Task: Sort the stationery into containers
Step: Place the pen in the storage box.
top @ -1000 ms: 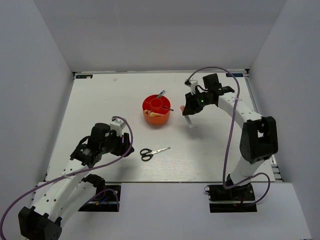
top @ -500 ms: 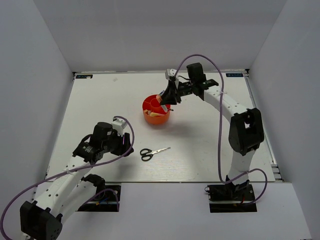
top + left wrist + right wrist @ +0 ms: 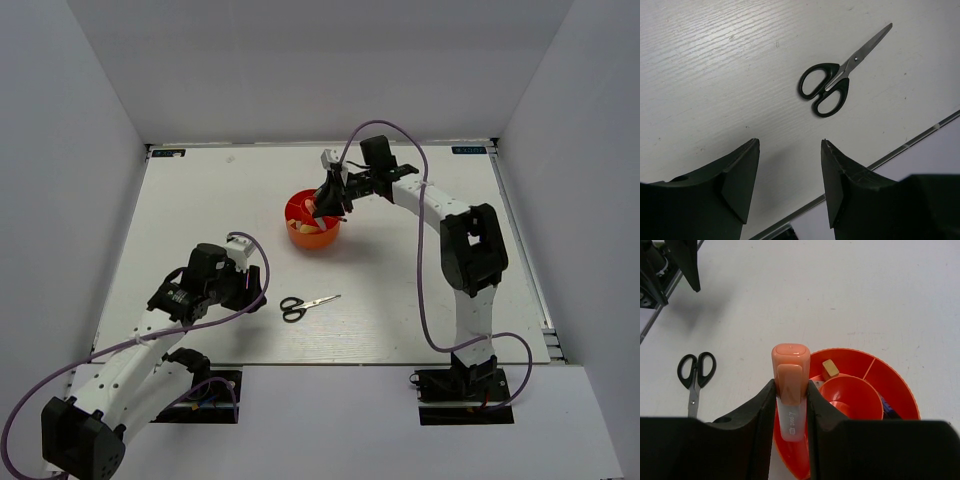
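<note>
Right hand [image 3: 331, 196] swung over organiser [image 3: 313, 238]; wrist view reveals clamped white-orange tube [image 3: 790, 362].

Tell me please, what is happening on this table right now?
Two robot arms are sorting stationery. The right gripper is shut on a white-orange tube and holds it over the orange organiser, which has a tan eraser in one wedge. The left gripper is open and empty, above the table near the black-handled scissors, which lie flat.
</note>
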`<state>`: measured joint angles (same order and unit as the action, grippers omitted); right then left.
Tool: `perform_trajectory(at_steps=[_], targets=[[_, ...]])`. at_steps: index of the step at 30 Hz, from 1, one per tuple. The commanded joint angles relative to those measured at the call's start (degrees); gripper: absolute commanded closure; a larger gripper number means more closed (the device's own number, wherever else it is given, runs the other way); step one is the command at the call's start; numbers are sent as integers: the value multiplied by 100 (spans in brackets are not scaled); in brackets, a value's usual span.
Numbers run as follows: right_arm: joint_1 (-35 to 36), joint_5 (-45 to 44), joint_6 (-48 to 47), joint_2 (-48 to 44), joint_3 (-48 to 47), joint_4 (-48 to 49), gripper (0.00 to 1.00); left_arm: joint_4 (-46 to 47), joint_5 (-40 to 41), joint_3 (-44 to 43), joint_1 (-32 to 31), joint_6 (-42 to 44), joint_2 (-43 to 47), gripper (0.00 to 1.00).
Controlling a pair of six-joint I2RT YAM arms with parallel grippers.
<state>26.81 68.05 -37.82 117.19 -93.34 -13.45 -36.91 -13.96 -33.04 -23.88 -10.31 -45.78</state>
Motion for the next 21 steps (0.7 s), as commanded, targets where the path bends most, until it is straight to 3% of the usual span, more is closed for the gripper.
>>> perform_trajectory(at_steps=[1, 7, 8, 10, 11, 13, 21], targets=[[35, 86, -418, 120, -281, 37, 100, -18, 25, -45, -20, 64, -1, 37], [35, 103, -1051, 94, -123, -386, 100, -1, 25, -36, -29, 55, -10, 37], [35, 86, -1104, 59, -36, -508, 89, -10, 16, -45, -29, 72, -19, 37], [35, 59, -1315, 6, 26, -649, 81, 8, 7, -36, -20, 73, -19, 37], [52, 33, -1489, -20, 61, -754, 67, -9, 7, -45, -20, 73, -19, 37], [53, -2, -1552, -73, 97, -886, 57, -10, -2, -36, -29, 64, -19, 37], [88, -248, -1465, -389, 263, -896, 58, -9, -90, -27, -29, 55, -63, 37]])
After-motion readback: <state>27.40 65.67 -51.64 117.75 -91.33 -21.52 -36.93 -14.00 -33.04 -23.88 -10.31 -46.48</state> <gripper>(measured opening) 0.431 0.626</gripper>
